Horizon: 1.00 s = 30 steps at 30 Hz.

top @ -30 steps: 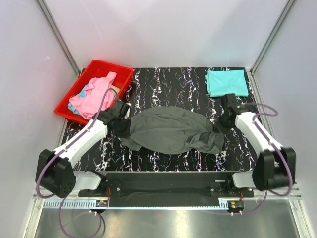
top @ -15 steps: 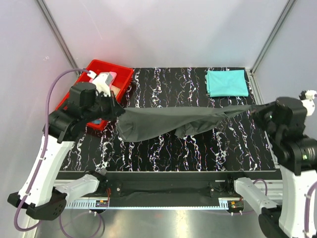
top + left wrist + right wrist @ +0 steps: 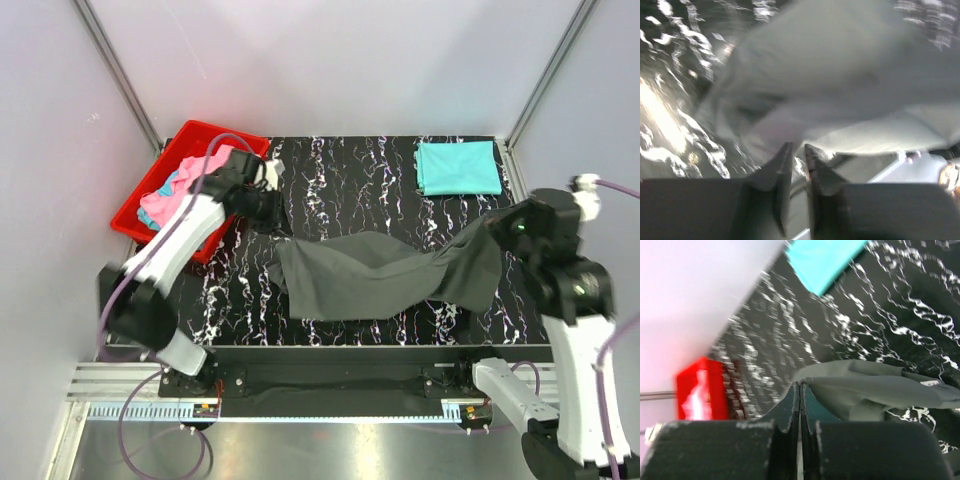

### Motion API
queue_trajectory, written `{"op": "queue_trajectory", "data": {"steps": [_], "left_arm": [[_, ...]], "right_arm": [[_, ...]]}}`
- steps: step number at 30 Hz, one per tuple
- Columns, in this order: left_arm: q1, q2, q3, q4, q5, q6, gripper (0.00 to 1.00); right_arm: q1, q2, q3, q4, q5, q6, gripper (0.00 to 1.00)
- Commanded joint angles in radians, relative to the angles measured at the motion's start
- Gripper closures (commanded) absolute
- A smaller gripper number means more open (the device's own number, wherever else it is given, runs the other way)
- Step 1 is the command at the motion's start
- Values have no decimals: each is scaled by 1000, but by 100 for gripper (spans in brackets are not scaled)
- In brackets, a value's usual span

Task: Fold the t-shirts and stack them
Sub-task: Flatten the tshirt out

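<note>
Across the middle of the black, white-veined table (image 3: 340, 170), a dark grey shirt (image 3: 380, 275), rumpled and unfolded, stretched from left of centre over to the right side. Lies flat on the table along most of its length. Rises at its right end, off the surface and up to the right gripper (image 3: 498, 226). Pinched there at the edge of the cloth, jaws pressed tight together, with the grey hem emerging at the tips in the right wrist view. Hangs below the grip in a loose, wide fold and reaches back down to the table.

Past the far left end of the grey shirt, the left gripper (image 3: 270, 206), well above the table and just beside the right wall of the red bin (image 3: 222, 131). Stands with jaws a little apart, only a narrow gap showing between the two fingers (image 3: 782, 167) in the blurred wrist view. Grey cloth just ahead of the tips, none seen between them. Cannot tell from above whether touching the shirt's upper left corner or just short of it.

In the far right corner of the table, a teal shirt (image 3: 457, 167), folded into a flat rectangle, well apart from the grey shirt. In the red bin at the far left corner, a crumpled pink shirt (image 3: 162, 207), partly hidden behind the left arm
</note>
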Motion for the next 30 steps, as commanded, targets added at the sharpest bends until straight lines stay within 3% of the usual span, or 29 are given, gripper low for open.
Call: {"op": "queue_trajectory", "data": {"steps": [1,2,6,9,15,18,22,25,30], "left_arm": [[45,230,80,109,-24,34,72],[51,271,114,114,-28,40,53],[35,307,208,94,-187,79,44],[-1,201,49,129,-283,106,47],[-119,-11,-262,263,-192,225,55],[-186,24,-252,203,-192,377,56],[-226,85,-247,206,-171,413,57],[-280,119,-264,188,-264,442,57],[-344,89,-333,237,-267,465,56]], "right_arm": [[-2,54,-143,159,-10,-20,100],[-2,61,-167,192,-15,-18,100],[-2,104,-231,248,-45,-15,100],[-2,120,-250,268,-56,-21,100],[-4,130,-266,295,-93,-36,100],[-2,128,-273,300,-119,-39,100],[-2,130,-271,317,-148,-36,100],[-2,131,-266,318,-171,-38,100],[-2,122,-277,318,-194,-39,100]]}}
